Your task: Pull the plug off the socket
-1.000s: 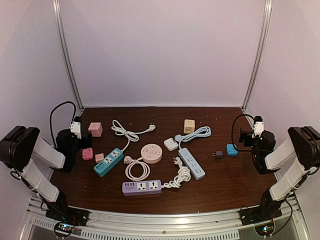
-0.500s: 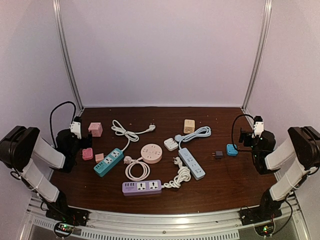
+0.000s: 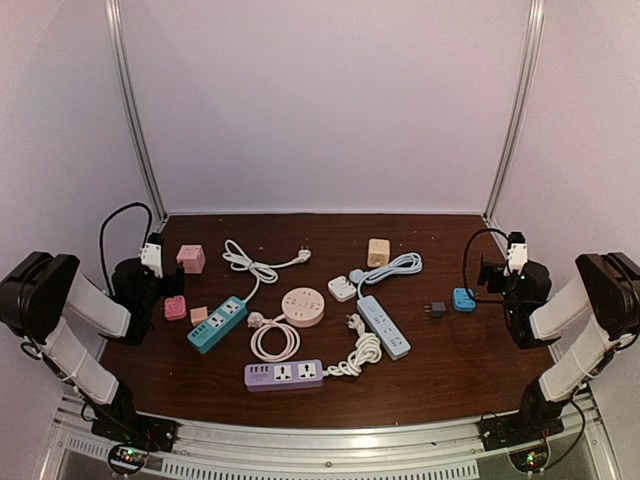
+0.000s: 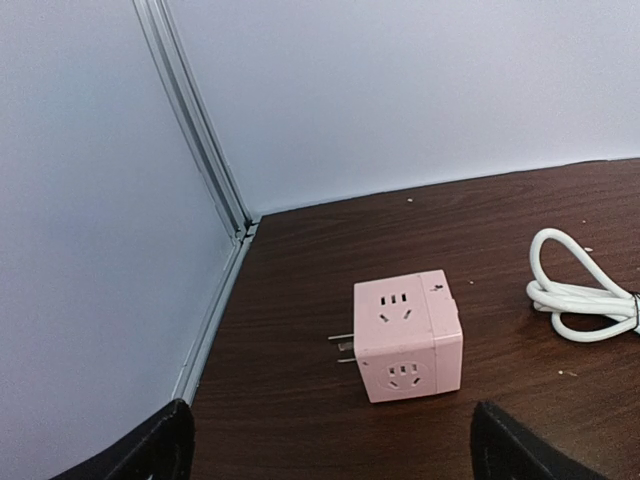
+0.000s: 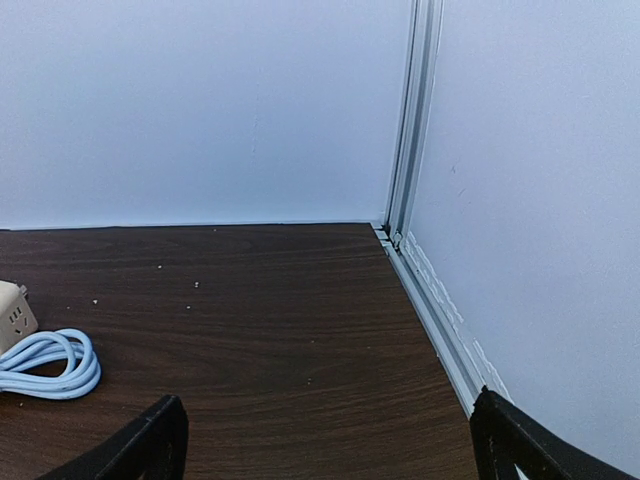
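Left gripper (image 4: 335,452) and right gripper (image 5: 330,442) gaped wide, empty, at table edges. Plug (image 3: 356,277) sat mid-table, apparently in white socket (image 3: 341,290). Likely light, rigid, smooth: pinch plug body, brace socket, avoid soft cord (image 3: 396,264).

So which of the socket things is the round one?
The pale pink socket in the middle of the table. The teal strip, purple strip and light blue strip are all long bars.

White cable (image 4: 585,296) cropped right, pink cube (image 5: 12,313) left, left gripper (image 4: 332,442) tips below
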